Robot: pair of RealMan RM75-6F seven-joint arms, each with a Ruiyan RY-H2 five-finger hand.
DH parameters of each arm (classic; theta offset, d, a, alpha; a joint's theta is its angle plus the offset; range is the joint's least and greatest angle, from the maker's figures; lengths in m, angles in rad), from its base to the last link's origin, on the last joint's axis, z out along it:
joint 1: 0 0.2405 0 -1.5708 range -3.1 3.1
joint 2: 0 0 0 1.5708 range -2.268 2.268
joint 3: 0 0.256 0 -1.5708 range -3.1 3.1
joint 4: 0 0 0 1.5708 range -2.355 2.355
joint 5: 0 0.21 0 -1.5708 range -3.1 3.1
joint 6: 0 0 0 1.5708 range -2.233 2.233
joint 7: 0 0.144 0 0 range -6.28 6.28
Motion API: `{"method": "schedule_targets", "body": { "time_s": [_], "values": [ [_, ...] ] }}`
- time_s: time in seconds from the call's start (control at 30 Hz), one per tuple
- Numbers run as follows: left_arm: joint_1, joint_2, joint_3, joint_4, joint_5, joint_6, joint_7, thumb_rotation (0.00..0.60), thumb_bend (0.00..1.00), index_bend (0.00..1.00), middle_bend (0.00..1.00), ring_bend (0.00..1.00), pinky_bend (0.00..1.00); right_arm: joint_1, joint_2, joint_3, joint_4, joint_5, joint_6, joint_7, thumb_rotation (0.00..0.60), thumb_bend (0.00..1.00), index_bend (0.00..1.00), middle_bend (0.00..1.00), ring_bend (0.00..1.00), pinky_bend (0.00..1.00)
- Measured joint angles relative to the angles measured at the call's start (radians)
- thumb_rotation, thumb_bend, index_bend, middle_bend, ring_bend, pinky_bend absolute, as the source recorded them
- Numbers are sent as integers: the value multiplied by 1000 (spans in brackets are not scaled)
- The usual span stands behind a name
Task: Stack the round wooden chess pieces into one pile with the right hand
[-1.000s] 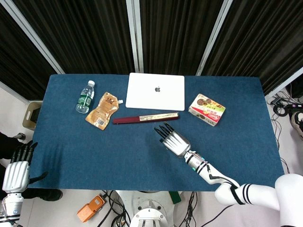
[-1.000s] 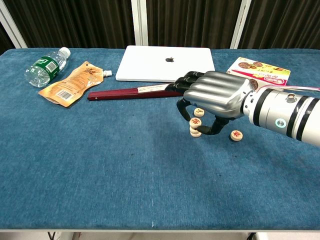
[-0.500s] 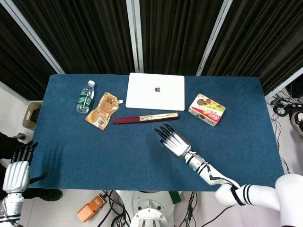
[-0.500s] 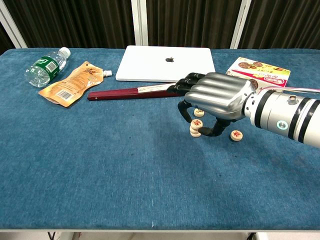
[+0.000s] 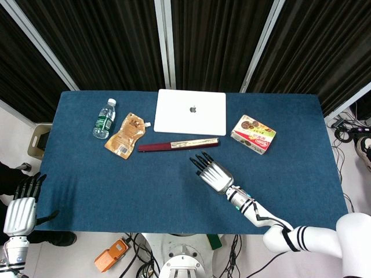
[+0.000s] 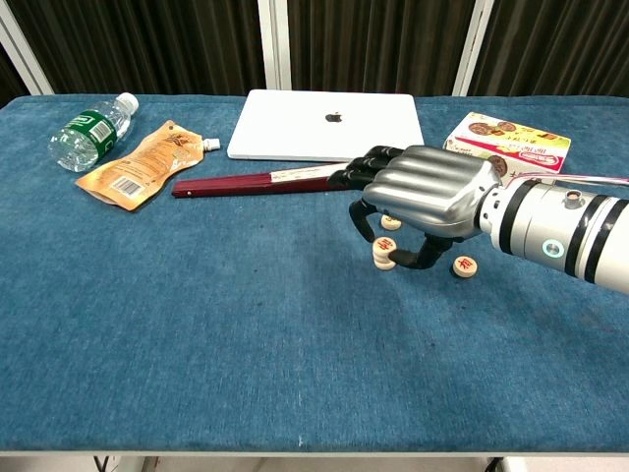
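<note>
My right hand [image 6: 425,197] hovers palm down over the round wooden chess pieces at mid-table. Its thumb and a curled finger pinch the top chess piece [image 6: 386,243], which shows its red mark and sits on a second piece [image 6: 383,261] as a short pile. A loose piece [image 6: 390,222] lies just behind the pile under the palm. Another loose piece [image 6: 465,265] lies to the right of the thumb. In the head view the right hand [image 5: 211,172] hides all the pieces. My left hand [image 5: 20,211] hangs off the table's front left corner, fingers apart and holding nothing.
A white laptop [image 6: 327,123] lies closed at the back. A dark red folded fan [image 6: 257,181] lies just behind the hand. A cookie box [image 6: 511,141] is at back right. A water bottle [image 6: 90,131] and an orange pouch [image 6: 142,164] lie at back left.
The top piece of the pile still shows its red mark to the chest camera. The right hand shifted slightly; the left hand stayed still.
</note>
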Motion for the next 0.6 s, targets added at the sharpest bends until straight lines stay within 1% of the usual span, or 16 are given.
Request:
{"method": "schedule_targets", "body": {
  "time_s": [0.27, 0.33, 0.4, 0.53, 0.6],
  "values": [
    [2, -1, 0, 3, -1, 1, -3, 600, 50, 86, 11, 0, 0, -1, 3, -4, -5, -3, 6, -2, 600, 553, 454, 80, 0, 55],
    [2, -1, 0, 4, -1, 1, -4, 600, 50, 86, 11, 0, 0, -7, 8, -4, -13, -6, 19, 6, 600, 535, 442, 78, 0, 55],
    [1, -1, 0, 5, -1, 1, -6, 600, 50, 86, 11, 0, 0, -16, 19, -4, -24, -11, 39, 17, 600, 486, 437, 78, 0, 55],
    [0, -3, -1, 7, 1, 1, -9, 600, 50, 86, 11, 0, 0, -63, 66, -14, -61, -23, 103, 56, 600, 287, 445, 79, 0, 55],
    [-2, -4, -1, 8, 2, 0, -9, 600, 50, 86, 11, 0, 0, -90, 89, -24, -75, -25, 131, 74, 600, 266, 455, 79, 0, 55]
  ]
}}
